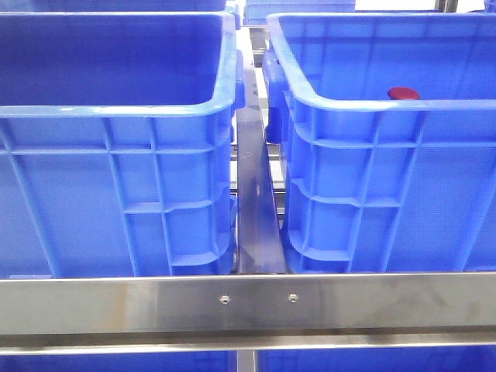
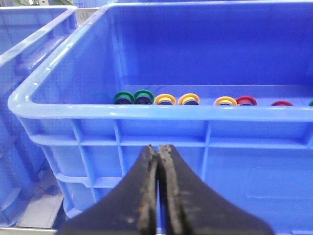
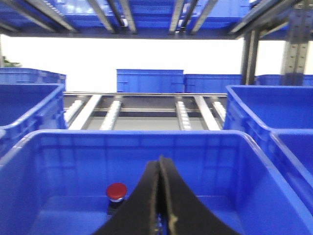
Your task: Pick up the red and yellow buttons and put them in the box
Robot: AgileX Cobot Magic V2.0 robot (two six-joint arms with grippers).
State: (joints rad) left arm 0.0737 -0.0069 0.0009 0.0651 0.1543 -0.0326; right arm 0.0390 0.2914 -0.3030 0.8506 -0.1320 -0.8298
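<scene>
One red button already stands in the right-hand crate, at 1 o'clock in your front view. A row of yellow, red and green buttons waits in the source crate. The left gripper and right gripper are both clenched, empty. Most picking remains.

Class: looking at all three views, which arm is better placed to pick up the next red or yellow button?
Left, probably. The left gripper faces a crate holding a row of yellow buttons and red buttons; the right gripper faces a crate with one red button.
</scene>
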